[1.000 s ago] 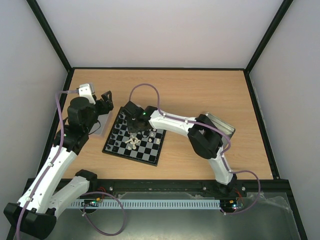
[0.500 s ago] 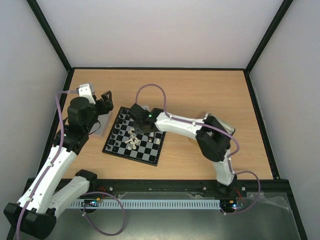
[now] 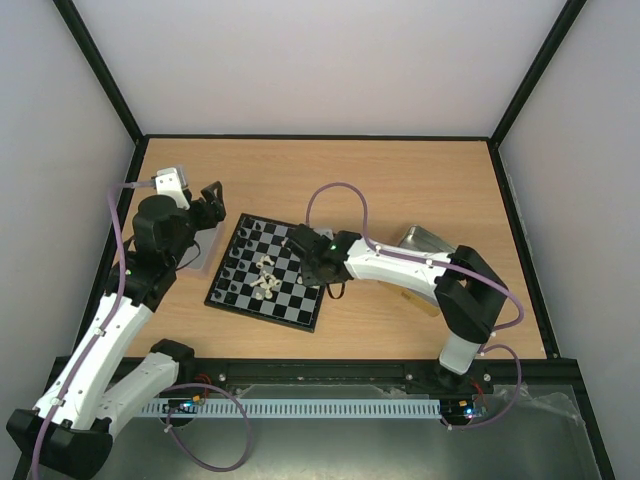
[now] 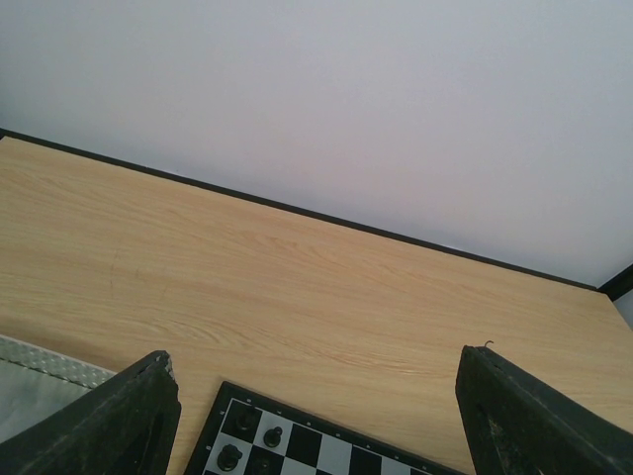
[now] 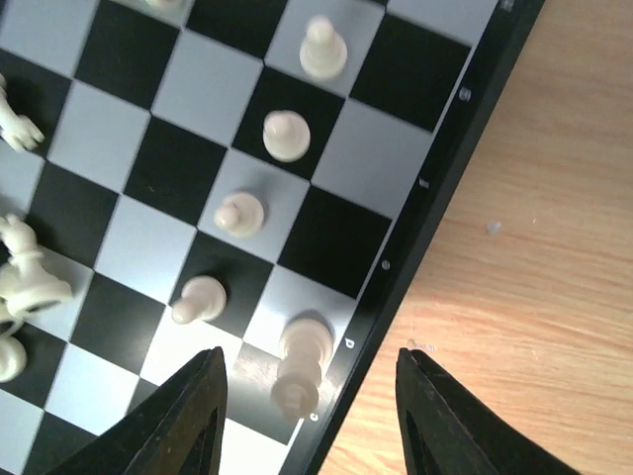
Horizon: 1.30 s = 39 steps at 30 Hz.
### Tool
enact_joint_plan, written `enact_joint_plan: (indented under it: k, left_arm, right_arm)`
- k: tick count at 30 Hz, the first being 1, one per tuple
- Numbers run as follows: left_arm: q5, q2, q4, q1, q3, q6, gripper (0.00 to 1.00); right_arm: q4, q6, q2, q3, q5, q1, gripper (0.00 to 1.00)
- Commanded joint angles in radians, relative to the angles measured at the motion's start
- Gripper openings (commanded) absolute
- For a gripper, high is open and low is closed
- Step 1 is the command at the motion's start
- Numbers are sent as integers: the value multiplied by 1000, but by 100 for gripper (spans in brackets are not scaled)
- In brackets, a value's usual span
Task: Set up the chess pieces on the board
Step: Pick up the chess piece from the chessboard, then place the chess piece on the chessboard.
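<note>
Right wrist view: our right hand (image 5: pixel 309 391) stands wide astride a cream piece (image 5: pixel 302 361), upright on the board's (image 5: pixel 435 213) edge row and touching neither finger. We should rise straight up, nudging nothing. Our left hand (image 4: pixel 316 406) waits wide and empty beside the board.

The only writing is in the right wrist view, on the black rim of the small square chessboard (image 5: pixel 440 198) with black and light-grey squares. A row of tiny white characters (image 5: pixel 386 265) runs along this rim, one beside each square and turned sideways to the camera. Two of them look like the letters "e" and "d" (image 5: pixel 348 343); the others are too small and blurred to read. Nothing can be read in the top and left wrist views.
</note>
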Motion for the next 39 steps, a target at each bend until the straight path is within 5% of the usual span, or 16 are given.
enact_joint_plan:
  k: [1,8,16,22,29,39]
  left_arm:
    - [-7,-15,10,4,-14,3,78]
    - [-8,-12,10,4,-14,2,78]
    - [-6,-5,10,4,-14,2,78]
    - [-8,-5,9,4,-14,1,78]
    - [-3,-5,9,7,-14,2,78]
    - [-5,-2,9,9,-14,1,78]
  right_arm:
    - [-5,11,-6,-27,-44,-4,45]
    - [-11,31,26,-4,3,-4,22]
    - [-1,27,39,-11,-8,-4,22]
    - [11,24,40,-9,-1,-3,7]
    - [-4,18,41,52,124,-4,7]
    - [20,11,84,52,103,-21,7]
